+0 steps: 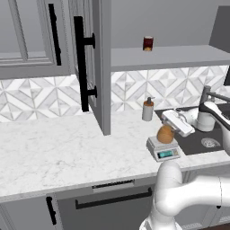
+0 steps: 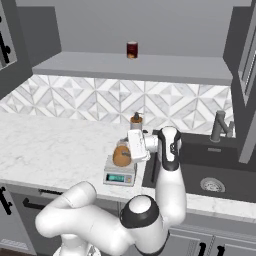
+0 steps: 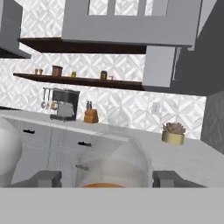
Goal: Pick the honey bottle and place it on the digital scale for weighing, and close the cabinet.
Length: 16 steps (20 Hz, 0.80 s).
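Honey bottle upright (on digital scale)

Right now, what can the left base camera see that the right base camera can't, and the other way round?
Left base view alone: the open cabinet door seen edge-on with its long black handle. Right base view alone: the arm's round shoulder. Both: the honey bottle sitting on the digital scale, the pincer around the bottle, the soap dispenser and the dark-red jar on the shelf.

Glossy amber honey bottle; matt grey cabinet; veined marble counter; smooth plastic-looking digital scale.
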Available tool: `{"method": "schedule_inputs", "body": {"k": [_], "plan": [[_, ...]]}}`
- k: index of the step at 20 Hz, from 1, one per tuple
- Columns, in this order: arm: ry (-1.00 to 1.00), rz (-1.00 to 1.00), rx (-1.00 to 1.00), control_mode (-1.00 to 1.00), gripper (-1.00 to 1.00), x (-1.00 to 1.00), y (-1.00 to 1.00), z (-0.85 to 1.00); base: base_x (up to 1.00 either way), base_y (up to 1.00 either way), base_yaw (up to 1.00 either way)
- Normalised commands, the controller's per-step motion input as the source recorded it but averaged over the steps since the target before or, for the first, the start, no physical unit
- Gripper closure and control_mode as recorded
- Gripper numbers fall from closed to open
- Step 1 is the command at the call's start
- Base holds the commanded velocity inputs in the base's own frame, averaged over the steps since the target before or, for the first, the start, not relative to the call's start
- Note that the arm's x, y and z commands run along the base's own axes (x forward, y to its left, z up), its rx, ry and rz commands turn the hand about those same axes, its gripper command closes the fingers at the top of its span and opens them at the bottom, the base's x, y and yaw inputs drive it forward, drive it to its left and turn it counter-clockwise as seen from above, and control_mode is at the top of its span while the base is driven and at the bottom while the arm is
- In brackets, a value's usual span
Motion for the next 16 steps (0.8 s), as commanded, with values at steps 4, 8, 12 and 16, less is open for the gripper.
{"method": "schedule_inputs", "body": {"k": [4, 8, 12, 16], "plan": [[0.00, 0.00, 0.00, -1.00, -1.00, 0.01, 0.00, -0.10, 0.00, 0.00, 0.00], [0.00, 0.00, 0.00, -1.00, -1.00, 0.00, -0.08, -0.04, 0.00, 0.00, 0.00], [0.00, 0.00, 0.00, -1.00, -1.00, 0.08, -0.11, 0.00, 0.00, 0.00, 0.00], [0.00, -0.02, 0.00, -1.00, -1.00, 0.24, -0.27, -0.04, 0.00, 0.00, 0.00]]}}
